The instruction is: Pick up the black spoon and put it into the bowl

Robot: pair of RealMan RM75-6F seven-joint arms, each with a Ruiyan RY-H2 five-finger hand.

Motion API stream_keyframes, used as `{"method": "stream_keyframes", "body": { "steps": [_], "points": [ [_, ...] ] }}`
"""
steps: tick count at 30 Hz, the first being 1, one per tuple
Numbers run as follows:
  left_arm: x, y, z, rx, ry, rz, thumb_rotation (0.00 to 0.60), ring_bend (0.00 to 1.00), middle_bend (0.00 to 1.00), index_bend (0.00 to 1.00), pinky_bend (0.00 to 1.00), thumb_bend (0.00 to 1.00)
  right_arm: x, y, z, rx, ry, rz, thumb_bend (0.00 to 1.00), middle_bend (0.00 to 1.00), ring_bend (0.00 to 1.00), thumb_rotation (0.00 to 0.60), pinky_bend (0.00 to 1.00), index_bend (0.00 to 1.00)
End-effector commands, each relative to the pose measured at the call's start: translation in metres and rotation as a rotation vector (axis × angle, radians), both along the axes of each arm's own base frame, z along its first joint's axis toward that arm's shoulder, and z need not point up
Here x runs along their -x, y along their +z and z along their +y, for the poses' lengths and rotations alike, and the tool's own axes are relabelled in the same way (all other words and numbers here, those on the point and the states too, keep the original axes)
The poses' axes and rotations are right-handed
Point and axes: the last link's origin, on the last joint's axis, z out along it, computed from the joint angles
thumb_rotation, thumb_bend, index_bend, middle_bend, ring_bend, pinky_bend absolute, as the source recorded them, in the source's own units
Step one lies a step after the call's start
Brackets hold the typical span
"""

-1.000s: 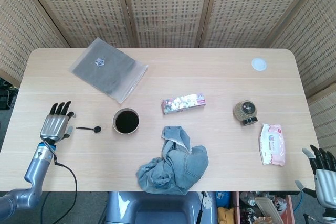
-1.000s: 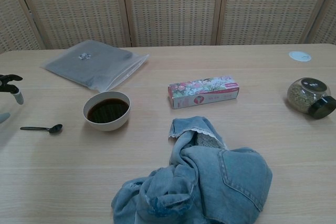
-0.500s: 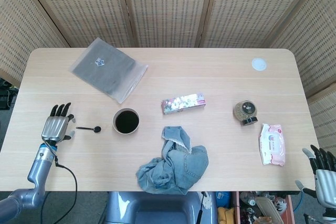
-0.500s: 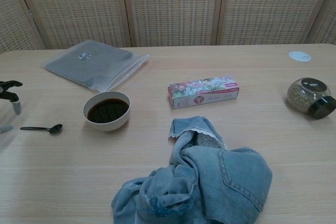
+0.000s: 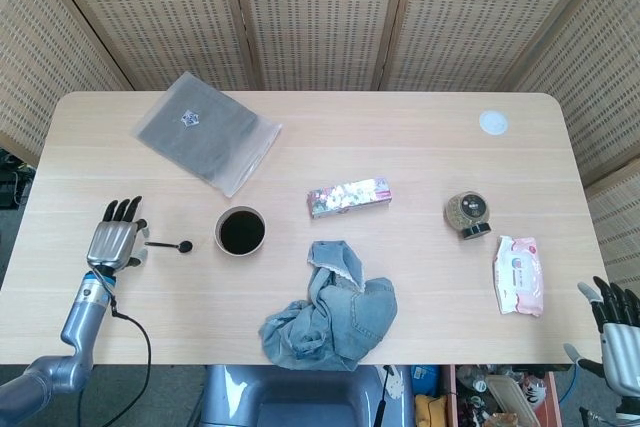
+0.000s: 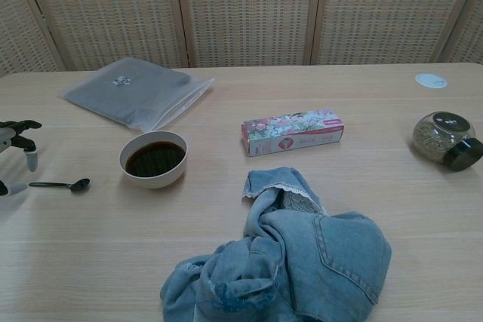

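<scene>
Fingers (image 5: 122,211) of our left hand (image 5: 113,243) spread empty at the black spoon (image 5: 171,245) handle — bowl (image 5: 240,231) just beyond — poised, we judge, to pinch it off the table (image 5: 400,147).

Both my cameras gave bright, even pictures under soft overhead light. The pale wooden counter (image 5: 420,157) showed no harsh glare. Shadows were faint: a soft one lay under the crumpled blue denim cloth (image 6: 294,258) and beside the white bowl of dark liquid (image 6: 153,159). Focus was sharp throughout my head view; my chest view looked slightly softer at its left edge.
</scene>
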Motion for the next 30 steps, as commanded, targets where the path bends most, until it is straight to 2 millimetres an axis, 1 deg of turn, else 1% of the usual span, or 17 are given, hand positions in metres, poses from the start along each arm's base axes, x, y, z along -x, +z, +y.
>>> {"method": "stream_keyframes", "body": {
  "steps": [1,9,21,30],
  "points": [
    [-0.001,-0.003,0.003,0.004,0.000,0.000,0.600,0.00,0.03,0.48,0.00,0.31,0.000,0.000,0.000,0.001,-0.001,0.001,0.21,0.14,0.00,0.600,0.00,0.17],
    [-0.002,-0.010,0.008,0.021,0.009,0.013,0.600,0.00,0.03,0.49,0.00,0.31,0.000,0.001,0.001,0.002,-0.006,0.003,0.21,0.14,0.00,0.600,0.00,0.17],
    [-0.001,-0.014,0.011,0.030,0.016,0.013,0.600,0.00,0.03,0.49,0.00,0.32,0.000,0.000,0.001,0.002,-0.009,0.007,0.21,0.15,0.00,0.600,0.00,0.17],
    [-0.002,-0.017,0.012,0.039,0.021,0.012,0.600,0.00,0.03,0.50,0.00,0.40,0.001,0.001,0.001,0.003,-0.013,0.008,0.21,0.15,0.00,0.600,0.00,0.17]
  ]
}}
